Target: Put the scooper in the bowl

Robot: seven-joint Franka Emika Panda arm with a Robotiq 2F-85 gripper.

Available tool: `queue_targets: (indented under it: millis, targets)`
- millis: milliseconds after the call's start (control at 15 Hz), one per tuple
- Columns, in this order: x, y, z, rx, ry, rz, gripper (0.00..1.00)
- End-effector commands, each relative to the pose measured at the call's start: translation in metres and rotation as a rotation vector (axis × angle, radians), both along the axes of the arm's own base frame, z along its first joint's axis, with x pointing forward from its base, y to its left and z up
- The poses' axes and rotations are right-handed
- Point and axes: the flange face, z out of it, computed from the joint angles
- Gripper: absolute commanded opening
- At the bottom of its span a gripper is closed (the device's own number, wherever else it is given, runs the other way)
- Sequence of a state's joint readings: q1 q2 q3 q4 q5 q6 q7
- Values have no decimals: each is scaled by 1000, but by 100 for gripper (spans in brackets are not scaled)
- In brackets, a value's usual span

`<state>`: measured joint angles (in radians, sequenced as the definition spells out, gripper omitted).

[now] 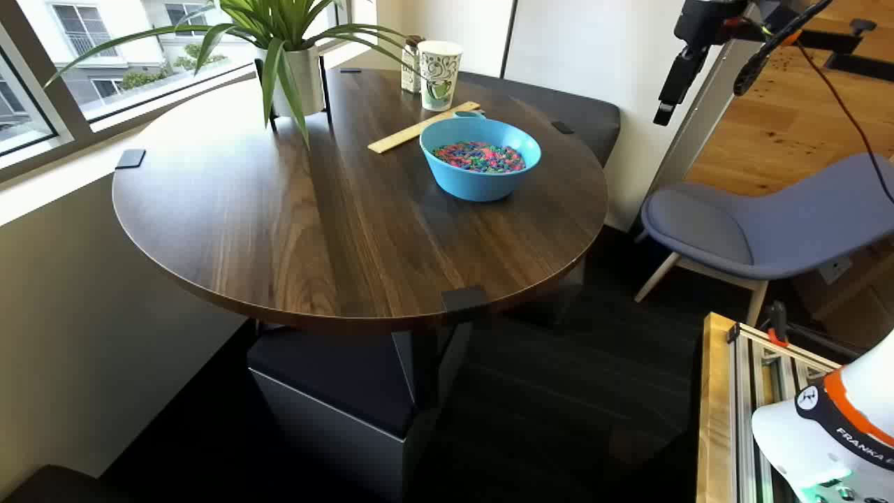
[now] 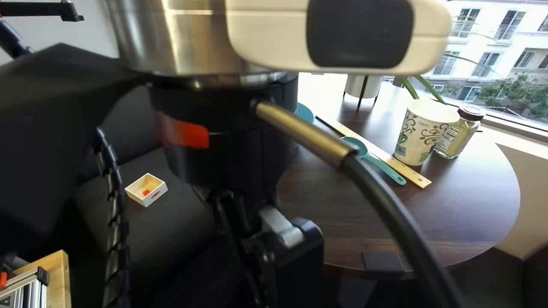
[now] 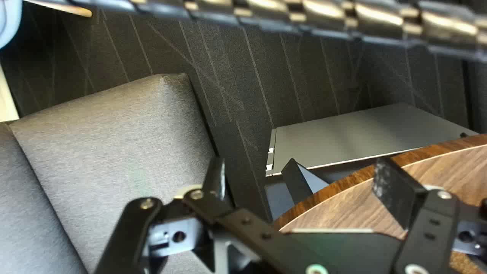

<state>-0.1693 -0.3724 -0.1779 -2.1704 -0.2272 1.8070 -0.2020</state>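
Observation:
The round blue bowl [image 1: 475, 187] stands on the dark wooden table, holding many small coloured pieces. In an exterior view it is mostly hidden behind the arm, with only a sliver of the bowl [image 2: 305, 113] showing. The light-blue scooper [image 2: 382, 167] lies on the table beside the bowl, its round head over the pale wooden stick. The scooper [image 1: 469, 114] also shows behind the bowl's rim, partly hidden. My gripper [image 1: 702, 101] hangs in the air off the table's side, away from both. In the wrist view the gripper [image 3: 300, 180] is open, with nothing between its fingers.
The pale wooden stick [image 1: 408, 136] lies behind the bowl. A tall printed cup [image 1: 440, 77] and a jar [image 1: 411, 68] stand near it. A potted plant [image 1: 293, 84] stands by the window. A small white box [image 2: 147, 190] sits on the dark bench beside the table.

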Motion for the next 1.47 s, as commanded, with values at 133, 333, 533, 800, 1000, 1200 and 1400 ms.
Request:
queue_targets:
  millis: [133, 333, 533, 800, 1000, 1200, 1400]
  targets:
    - [0, 0, 1, 0, 1, 0, 100]
    - [0, 0, 1, 0, 1, 0, 100]
    - [0, 0, 1, 0, 1, 0, 100]
    - [0, 0, 1, 0, 1, 0, 100]
    - [0, 0, 1, 0, 1, 0, 100]
    - [0, 0, 1, 0, 1, 0, 100]
    - [7, 24, 13, 26, -51, 5, 100]
